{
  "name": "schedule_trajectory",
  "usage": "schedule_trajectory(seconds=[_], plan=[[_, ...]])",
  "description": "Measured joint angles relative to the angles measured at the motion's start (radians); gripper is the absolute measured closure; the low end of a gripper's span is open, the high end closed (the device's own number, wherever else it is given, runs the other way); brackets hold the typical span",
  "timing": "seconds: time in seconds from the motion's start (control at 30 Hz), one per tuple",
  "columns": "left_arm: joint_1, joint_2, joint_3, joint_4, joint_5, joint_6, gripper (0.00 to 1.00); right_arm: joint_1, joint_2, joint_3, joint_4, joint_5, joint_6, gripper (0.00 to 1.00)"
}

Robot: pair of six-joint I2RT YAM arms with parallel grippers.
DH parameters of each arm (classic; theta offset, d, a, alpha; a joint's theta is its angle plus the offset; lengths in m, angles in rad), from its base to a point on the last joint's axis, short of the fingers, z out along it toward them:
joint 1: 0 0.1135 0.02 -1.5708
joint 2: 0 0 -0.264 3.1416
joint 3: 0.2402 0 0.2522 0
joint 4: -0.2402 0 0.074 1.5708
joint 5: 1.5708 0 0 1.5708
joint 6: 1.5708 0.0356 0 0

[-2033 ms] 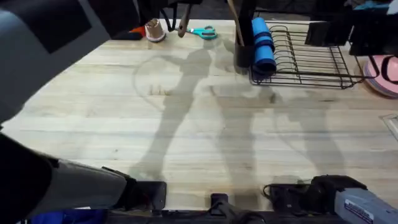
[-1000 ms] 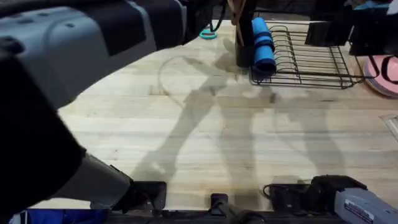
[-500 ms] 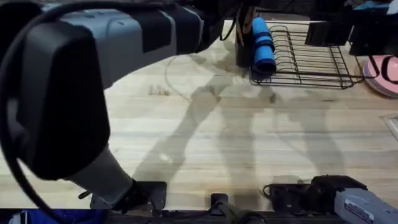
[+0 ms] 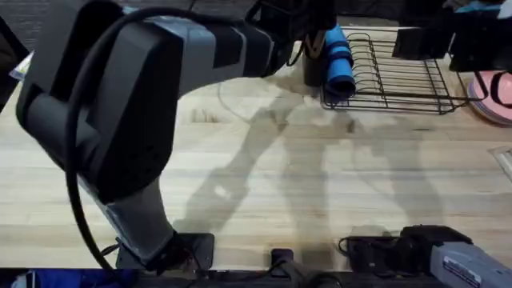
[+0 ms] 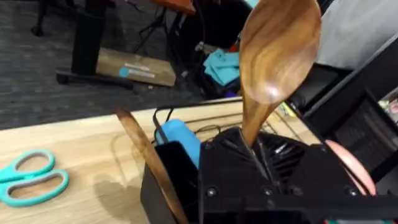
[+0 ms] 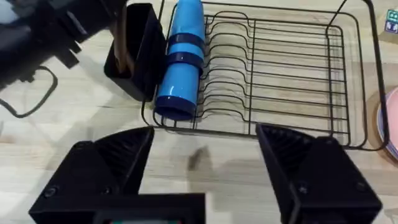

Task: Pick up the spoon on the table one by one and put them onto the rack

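My left gripper (image 5: 252,148) is shut on the handle of a brown wooden spoon (image 5: 278,53), whose oval bowl sticks out beyond the fingers. In the overhead view the left gripper (image 4: 308,26) hovers at the black utensil cup (image 4: 313,68) at the near end of the black wire rack (image 4: 396,76). Another wooden spoon (image 5: 148,160) leans in that cup (image 5: 169,180). My right gripper (image 6: 204,177) stands open and empty over the table (image 4: 320,176), short of the rack (image 6: 280,74).
A blue bottle (image 4: 338,58) lies in the rack next to the cup. Teal-handled scissors (image 5: 28,177) rest on the table to the left of the cup. A pink plate (image 4: 496,94) sits at the right, past the rack.
The left arm has swung right along the far edge of the table, carrying the spoon from near the scissors to the utensil cup. The right arm has not moved.
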Motion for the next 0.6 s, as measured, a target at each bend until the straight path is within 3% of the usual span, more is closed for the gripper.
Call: schedule_trajectory(seconds=[0.4,0.6], plan=[[-0.007,0.001,0.0,-0.199,0.015,0.024,0.959,0.0,0.0,0.0,0.0,0.0,0.0,0.003],[-0.007,0.001,0.0,-0.227,0.043,0.026,0.96,0.0,0.0,0.0,0.0,0.0,0.0,0.003]])
